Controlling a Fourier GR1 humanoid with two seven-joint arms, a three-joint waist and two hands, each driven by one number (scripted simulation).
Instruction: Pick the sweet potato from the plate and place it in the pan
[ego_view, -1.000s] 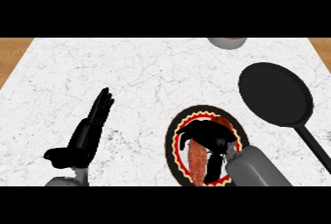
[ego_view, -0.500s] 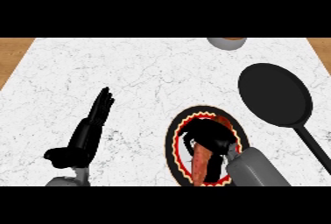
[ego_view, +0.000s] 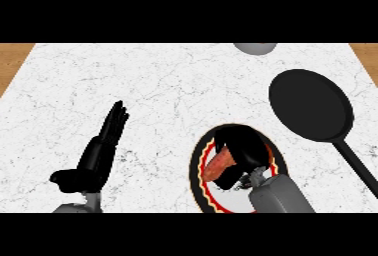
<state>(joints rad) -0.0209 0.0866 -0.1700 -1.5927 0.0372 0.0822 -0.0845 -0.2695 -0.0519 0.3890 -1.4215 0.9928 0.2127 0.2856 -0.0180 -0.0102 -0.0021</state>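
Fingers (ego_view: 247, 150) of the right hand (ego_view: 244, 157) curl down around the sweet potato (ego_view: 220, 166) and hold it. The orange-red sweet potato sticks out on the left side of those fingers. It sits over the plate (ego_view: 203, 187), and it is hard to tell if it touches the plate or is just above it. The plate has a dark rim with a red and yellow ring, and it lies right under the fingers. A grey forearm (ego_view: 280, 195) comes up from the bottom edge to this hand.

Off to the left, well apart from the plate, the left hand (ego_view: 96, 155) rests open with its fingers straight and pointing away, holding nothing.

Past the right hand's fingers, up and to the right, lies the black pan (ego_view: 310, 105) on the white marble counter (ego_view: 148, 80). Its long handle (ego_view: 358, 165) runs back down toward the right edge, near the plate but not touching it.

Farthest away, at the top edge, part of a grey bowl (ego_view: 255, 47) shows.
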